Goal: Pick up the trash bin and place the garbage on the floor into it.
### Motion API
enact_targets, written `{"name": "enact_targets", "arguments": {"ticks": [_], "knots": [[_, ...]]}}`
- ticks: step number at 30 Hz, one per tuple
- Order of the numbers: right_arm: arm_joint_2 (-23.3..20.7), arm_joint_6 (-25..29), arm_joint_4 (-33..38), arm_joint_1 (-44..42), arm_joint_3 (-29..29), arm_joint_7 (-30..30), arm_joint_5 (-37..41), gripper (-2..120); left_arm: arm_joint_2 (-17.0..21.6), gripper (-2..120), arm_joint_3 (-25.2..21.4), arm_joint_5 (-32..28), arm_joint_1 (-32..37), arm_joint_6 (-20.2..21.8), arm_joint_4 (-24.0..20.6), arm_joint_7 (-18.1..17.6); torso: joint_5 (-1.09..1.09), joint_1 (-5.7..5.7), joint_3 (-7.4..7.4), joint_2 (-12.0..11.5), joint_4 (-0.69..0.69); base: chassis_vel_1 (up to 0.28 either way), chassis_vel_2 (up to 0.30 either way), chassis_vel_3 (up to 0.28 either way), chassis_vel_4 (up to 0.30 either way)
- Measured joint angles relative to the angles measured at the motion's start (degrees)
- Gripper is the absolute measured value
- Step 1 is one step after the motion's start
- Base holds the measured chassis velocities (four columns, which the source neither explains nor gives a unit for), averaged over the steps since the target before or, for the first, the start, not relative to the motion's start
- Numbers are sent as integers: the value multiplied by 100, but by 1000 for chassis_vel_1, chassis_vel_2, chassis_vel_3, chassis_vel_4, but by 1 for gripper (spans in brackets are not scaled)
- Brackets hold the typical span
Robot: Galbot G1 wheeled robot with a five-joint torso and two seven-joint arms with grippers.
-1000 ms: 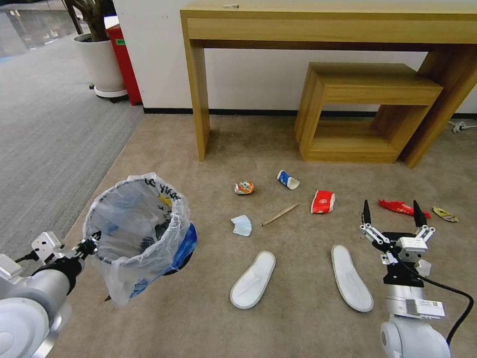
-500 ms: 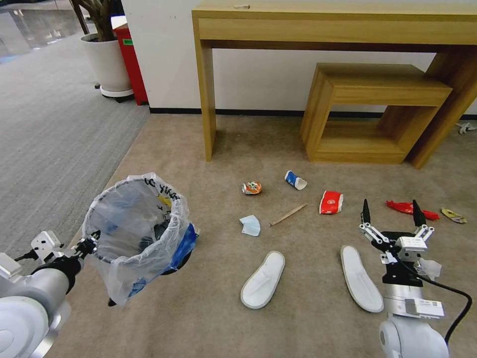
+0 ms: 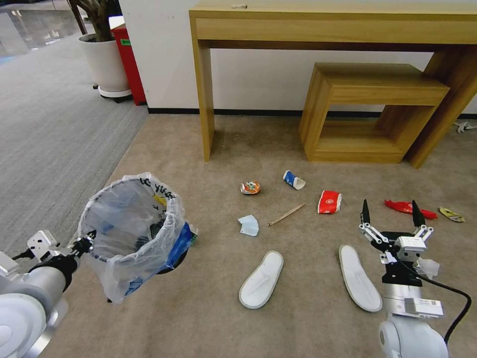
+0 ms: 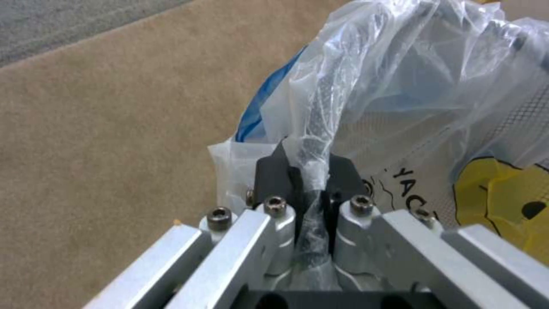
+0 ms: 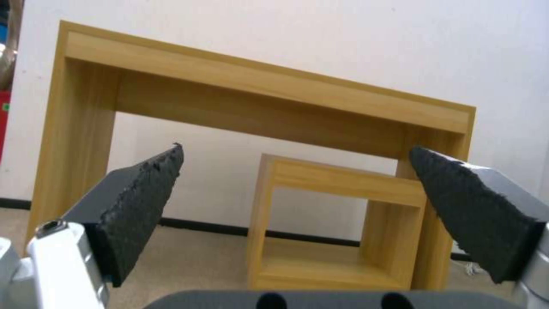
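Left gripper (image 3: 88, 242) at the robot's lower left, clamped tight on the rim of the trash bin (image 3: 131, 231); in the left wrist view the two dark fingers (image 4: 273, 171) pinch the mesh rim and a fold of the clear liner bag (image 4: 400, 86) between them. Bin tilted, mouth toward the robot, off to the left of the litter, over the tan carpet (image 3: 208, 318). Bag crinkled, black lettering near the far rim, blue plastic low on its right side (something yellow shows inside the bag too).

Right gripper (image 3: 391, 219) raised at the robot's lower right, fingers spread wide, nothing between them. Through the gap the right wrist view looks at the wooden table (image 5: 257, 86) and the small wooden shelf (image 5: 337, 180) under it.

Garbage on the carpet, all apart from the bin:
- left slipper (image 3: 262, 279), right side up, near centre
- right slipper (image 3: 359, 277), just left of the right arm
- blue mask (image 3: 248, 224)
- wooden stick (image 3: 286, 214), just right of the mask
- crushed can (image 3: 250, 187)
- blue-and-white paper cup (image 3: 293, 179), on its side
- red paper cup (image 3: 329, 202), flattened
- red wrapper (image 3: 403, 207), beyond the right gripper
- yellow wrapper (image 3: 452, 215), farthest right
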Motion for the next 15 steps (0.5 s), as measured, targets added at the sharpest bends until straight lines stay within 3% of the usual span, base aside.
{"name": "enact_targets", "arguments": {"ticks": [15], "knots": [[-59,-49,-108,-3,-103,185,-67,100,27,2,-181,542,-72,0,321,112,0,0,1,0,0,-62,72,70,-69]]}}
